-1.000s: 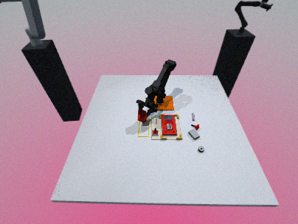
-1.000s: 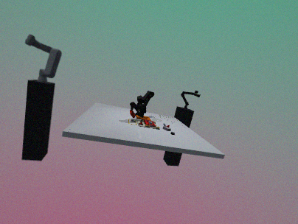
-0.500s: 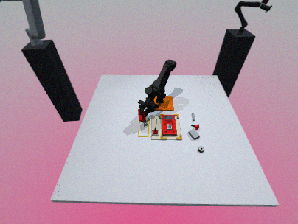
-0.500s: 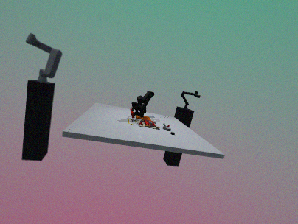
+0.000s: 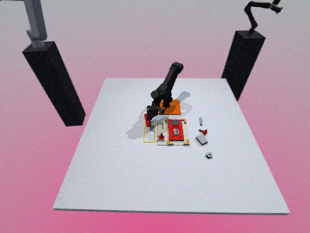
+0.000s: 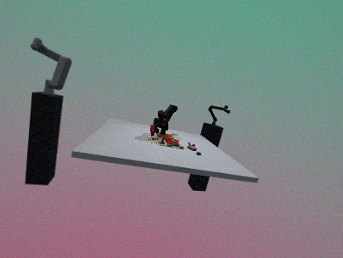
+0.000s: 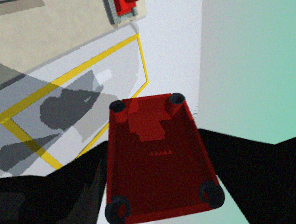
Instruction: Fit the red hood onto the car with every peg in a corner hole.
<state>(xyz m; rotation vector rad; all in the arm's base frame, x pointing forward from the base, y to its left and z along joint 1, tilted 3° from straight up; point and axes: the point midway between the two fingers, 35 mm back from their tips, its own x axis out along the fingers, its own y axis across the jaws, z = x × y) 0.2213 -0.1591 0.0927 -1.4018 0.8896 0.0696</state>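
The red hood (image 5: 147,121) (image 6: 152,130) is held in the air, steeply tilted, left of the jig. In the wrist view the hood (image 7: 160,175) shows its hollow underside and four dark corner bosses. My gripper (image 5: 149,118) (image 7: 153,139) is shut on the hood, with dark fingers at its two long sides. The red car chassis (image 5: 171,132) (image 6: 172,143) sits in the cream jig (image 5: 163,142) (image 7: 50,30), with the grey engine block (image 5: 176,131) on its deck. The pegs are too small to make out.
A yellow outline (image 5: 150,142) (image 7: 75,74) lies left of the jig. A small red part (image 5: 161,137) (image 7: 125,6) stands on the jig's left part. An orange pad (image 5: 175,107) lies behind. Right of the jig are a grey block (image 5: 202,139) and a round part (image 5: 209,155).
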